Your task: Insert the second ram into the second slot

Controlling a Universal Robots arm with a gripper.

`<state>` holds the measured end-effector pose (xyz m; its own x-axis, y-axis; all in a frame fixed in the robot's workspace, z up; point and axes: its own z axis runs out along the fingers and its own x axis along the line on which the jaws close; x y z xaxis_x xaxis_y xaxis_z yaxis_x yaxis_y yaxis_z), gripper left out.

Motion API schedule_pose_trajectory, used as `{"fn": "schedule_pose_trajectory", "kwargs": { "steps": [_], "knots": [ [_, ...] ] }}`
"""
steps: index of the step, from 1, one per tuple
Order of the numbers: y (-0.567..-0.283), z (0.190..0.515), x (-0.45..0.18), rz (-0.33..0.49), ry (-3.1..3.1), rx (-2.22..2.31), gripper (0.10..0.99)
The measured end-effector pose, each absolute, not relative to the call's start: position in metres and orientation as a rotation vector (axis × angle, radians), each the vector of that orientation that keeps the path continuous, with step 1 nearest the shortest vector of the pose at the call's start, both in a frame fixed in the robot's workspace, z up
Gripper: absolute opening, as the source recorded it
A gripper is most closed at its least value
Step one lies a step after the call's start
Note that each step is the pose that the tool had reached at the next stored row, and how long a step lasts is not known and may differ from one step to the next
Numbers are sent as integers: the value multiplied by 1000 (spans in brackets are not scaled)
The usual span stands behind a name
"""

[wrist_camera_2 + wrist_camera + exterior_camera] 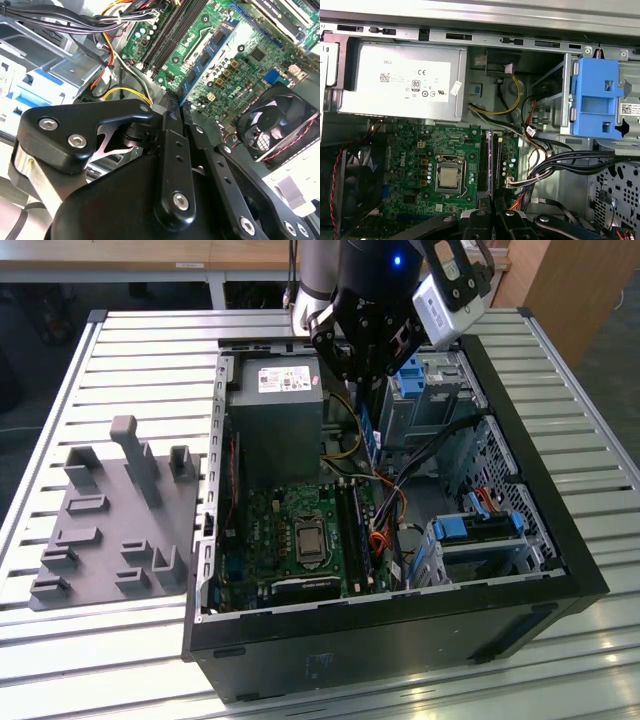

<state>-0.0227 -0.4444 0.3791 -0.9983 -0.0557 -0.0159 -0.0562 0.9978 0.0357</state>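
A computer case (400,640) is laid open on a slatted metal table (130,350), with a wooden panel (560,280) seen behind. The ram (367,435) is clamped edge-down in the gripper (365,380) and held above the motherboard (290,530), clear of its slots.

Robotics lab bench, seen in the exterior view: slatted aluminium table (150,350), opened PC tower (400,640) centre frame, grey fixture plate (115,515) mid-left, robot arm (340,270) top centre, office desk (120,260) upper left.
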Motion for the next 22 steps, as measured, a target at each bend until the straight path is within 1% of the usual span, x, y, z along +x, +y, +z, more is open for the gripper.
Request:
{"fn": "schedule_pose_trajectory", "kwargs": {
  "steps": [22],
  "knots": [
    [-444,376,-23,54,3125,-34,137]
  ]
}}
